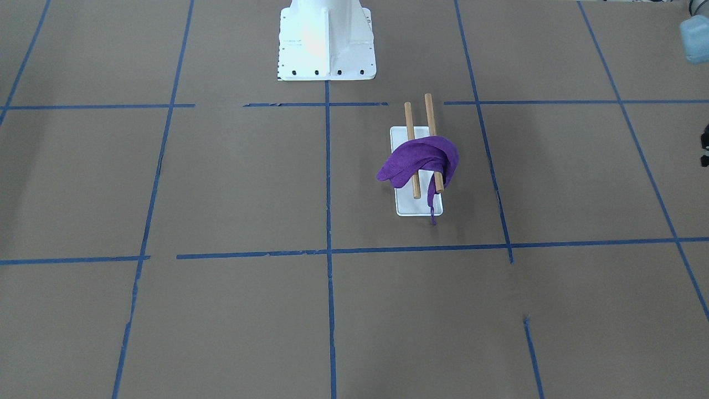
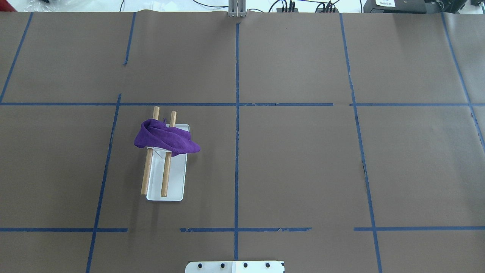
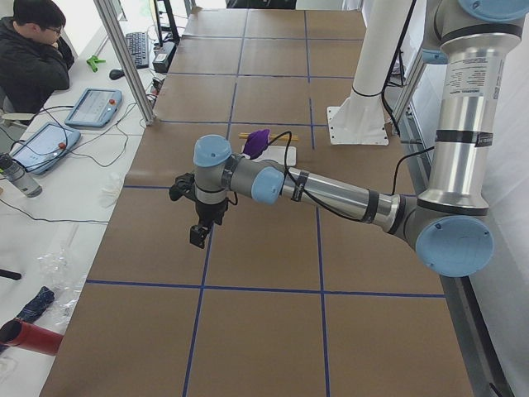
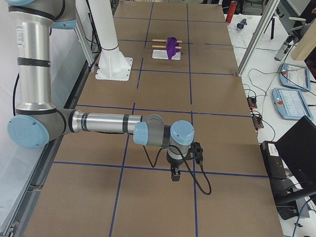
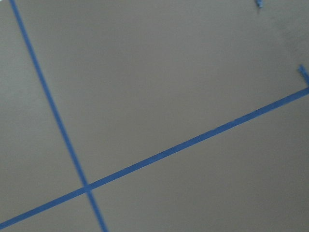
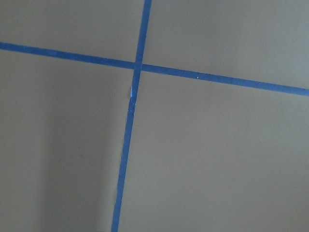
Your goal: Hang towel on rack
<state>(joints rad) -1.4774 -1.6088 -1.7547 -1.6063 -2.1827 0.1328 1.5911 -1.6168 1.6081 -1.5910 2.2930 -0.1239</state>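
The purple towel (image 1: pixel 421 160) lies bunched over both wooden dowels of the rack (image 1: pixel 412 206), with a thin thread hanging past the white base. In the overhead view the towel (image 2: pixel 166 138) covers the far part of the rack (image 2: pixel 176 182). My left gripper (image 3: pixel 198 236) hangs over bare table, well away from the rack and nearer the table's end. My right gripper (image 4: pixel 175 175) hangs over bare table at the other end. I cannot tell whether either is open or shut. Both wrist views show only brown table and blue tape.
The white bolted pedestal (image 1: pixel 327 44) stands behind the rack on the robot's side. Blue tape lines grid the brown table (image 2: pixel 303 159). A seated person (image 3: pixel 33 58) and tablets are beside the table's left end.
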